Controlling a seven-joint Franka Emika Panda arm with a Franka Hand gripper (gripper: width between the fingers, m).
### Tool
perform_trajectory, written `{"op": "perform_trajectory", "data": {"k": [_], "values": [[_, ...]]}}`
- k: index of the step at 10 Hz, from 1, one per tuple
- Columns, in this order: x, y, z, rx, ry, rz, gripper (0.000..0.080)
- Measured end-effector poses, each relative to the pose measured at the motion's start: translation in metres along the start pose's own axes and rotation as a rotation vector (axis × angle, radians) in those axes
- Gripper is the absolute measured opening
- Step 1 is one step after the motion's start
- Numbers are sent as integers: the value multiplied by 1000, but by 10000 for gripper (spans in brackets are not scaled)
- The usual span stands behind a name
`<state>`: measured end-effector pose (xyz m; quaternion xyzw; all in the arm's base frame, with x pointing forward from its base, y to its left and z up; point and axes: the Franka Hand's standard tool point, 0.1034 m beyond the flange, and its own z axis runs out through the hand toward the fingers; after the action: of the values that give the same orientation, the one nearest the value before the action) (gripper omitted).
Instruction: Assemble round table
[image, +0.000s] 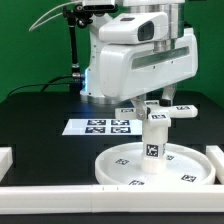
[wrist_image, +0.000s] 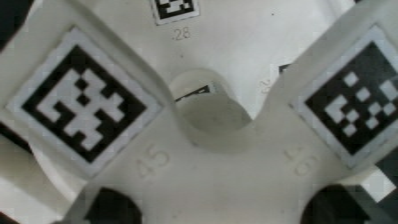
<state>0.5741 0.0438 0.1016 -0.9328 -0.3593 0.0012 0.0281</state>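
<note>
The large round disc (image: 112, 166) lies flat at the front of the table. The short post (image: 153, 140) stands upright on its middle. The four-armed cross piece (image: 163, 111) sits level on top of the post. My gripper (image: 150, 102) comes down from above and is shut on the cross piece. In the wrist view the cross piece (wrist_image: 214, 120) fills the picture, with a tag on each of its arms. My gripper (wrist_image: 235, 206) has its dark fingertips (wrist_image: 111, 206) on either side of the white plastic, which spans the whole gap between them.
The marker board (image: 98, 126) lies flat behind the disc, at the robot's base. A long white border rail (image: 60, 191) runs along the front edge, with another rail piece (image: 5, 158) at the exterior view's left. The tabletop is black.
</note>
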Motion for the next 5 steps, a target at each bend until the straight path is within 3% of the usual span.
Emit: {"op": "perform_trajectory", "data": {"k": [5], "values": [[0,0,0,0,1,79,442]]}}
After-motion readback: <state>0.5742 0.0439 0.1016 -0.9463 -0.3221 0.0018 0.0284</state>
